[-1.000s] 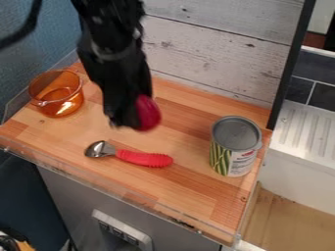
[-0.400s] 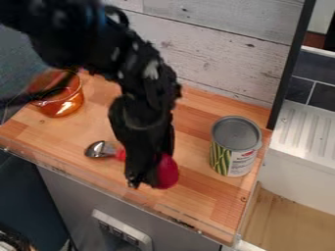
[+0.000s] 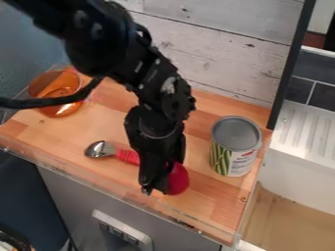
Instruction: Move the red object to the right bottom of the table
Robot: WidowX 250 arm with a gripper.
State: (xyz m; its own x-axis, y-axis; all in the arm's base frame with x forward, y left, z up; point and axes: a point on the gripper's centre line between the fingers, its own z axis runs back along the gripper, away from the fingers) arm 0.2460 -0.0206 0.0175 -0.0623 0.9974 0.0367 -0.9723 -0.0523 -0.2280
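Tin can: our landmark, the tin can (image 3: 235, 146) stands upright, its lid up, with the same spot as in the earlier frames.
Gripper: here it comes, left of the can and lower in view, the gripper (image 3: 154, 189) clamped on the red object.
Red object: the rounded red object (image 3: 177, 179) shows at the gripper's can-facing side, lower left of the can; whether its underside touches the wood, I can't tell.
Just changed: down it came from upper left of the can, and in the latest stretch it has edged rightward and a touch lower, the red object travelling with the gripper all the way.
For the task: good direction, that! The carry looks well along, but the goal, I'd judge, is the stretch of table (image 3: 221, 208) below the can, so more rightward and downward travel is needed before release.
Spoon: the spoon (image 3: 99, 149) lies well left of the can, its red handle partly behind the gripper.
Orange bowl: far upper left of the can sits the see-through orange bowl (image 3: 58, 109).
Watch for: a swing too low could clip the can.
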